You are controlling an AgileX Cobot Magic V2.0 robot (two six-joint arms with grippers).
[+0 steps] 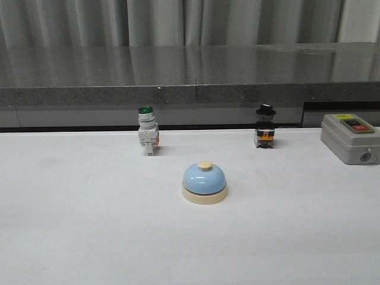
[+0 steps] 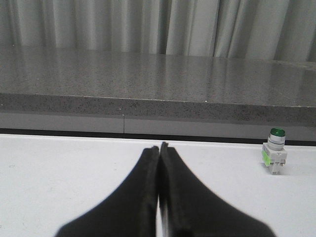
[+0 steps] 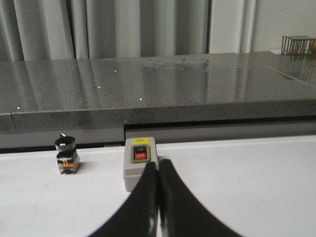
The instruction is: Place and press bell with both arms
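1. The tabletop [image 1: 71, 237] is white and looks smooth, so I reckon a sideways nudge could send the bell skating instead of letting itself be gripped.
2. The grey box [image 1: 350, 138] with its red and green buttons sits at the tabletop's right edge near the back. In the right wrist view it lies just beyond the right claw [image 3: 158, 165], so an arm swinging inward from there might clip it.
3. The bell [image 1: 204, 183] stands upright near the middle of the tabletop, a little right of centre and well apart from everything else. Neither arm shows in the front view, and neither wrist camera sees the bell, so both have ground to cover first.
4. The left claw [image 2: 159, 148] has its fingers pressed together with nothing between them; the right one is the same. A closed claw suits pressing the cream button, but it must spread before lifting the dome, or it will just bump it.
5. The green-capped switch [image 1: 148, 138] and the black-capped switch [image 1: 265, 134] stand near the back edge, either side of the bell; both look easy to topple.
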